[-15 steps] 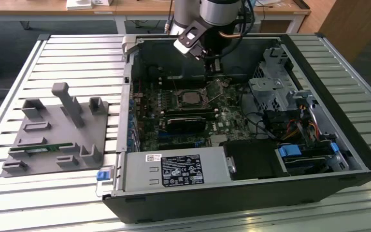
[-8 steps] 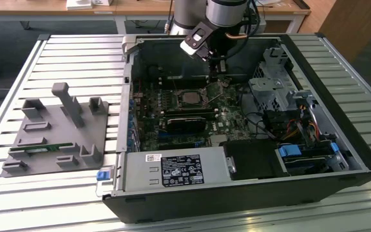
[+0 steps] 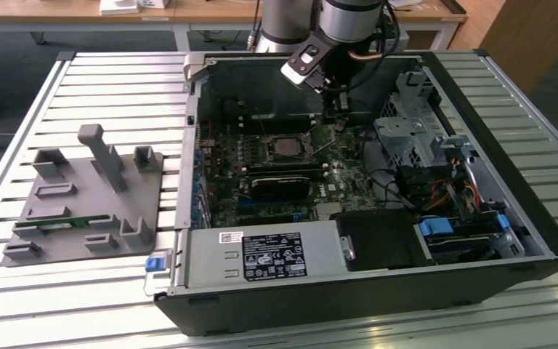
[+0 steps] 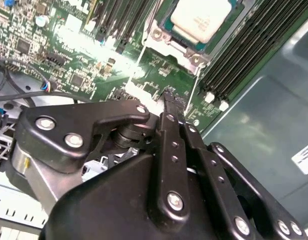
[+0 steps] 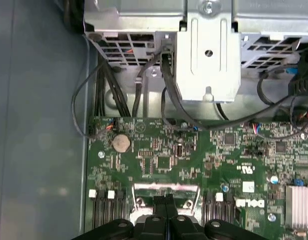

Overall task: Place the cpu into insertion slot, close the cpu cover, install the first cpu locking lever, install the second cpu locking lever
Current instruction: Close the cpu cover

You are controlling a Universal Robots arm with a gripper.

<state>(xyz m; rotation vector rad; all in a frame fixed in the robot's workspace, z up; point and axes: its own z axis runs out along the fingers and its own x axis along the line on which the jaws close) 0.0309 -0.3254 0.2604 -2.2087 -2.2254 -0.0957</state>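
The open computer case (image 3: 540, 240) lies on the slatted table (image 3: 114, 80), toward the edge on the exterior view's right. A grey fixture (image 3: 66, 211) sits near the opposite edge.

The cpu (image 4: 201, 17) is seated in the insertion slot (image 4: 167, 23), about the middle of the motherboard (image 5: 159, 145) and nearer the case's far wall. Its pale metal face shows through the silver cpu cover (image 4: 161, 42), which looks to be lying down around it.

The tool (image 4: 171, 97) is drawn narrow, its fingers pressed together with nothing visible between them. The tips hang just beside the socket's edge, between two thin wire locking levers (image 4: 196, 87). I cannot tell whether either lever is latched, though in the exterior view one seems to slant upward.

By my judgement the chip is light, stiff and fragile underneath, so it is best held by its edges only. The levers look like springy, slippery wire that will push back. They are best taken at the bent free end, where the leverage is greatest, not along the shaft.
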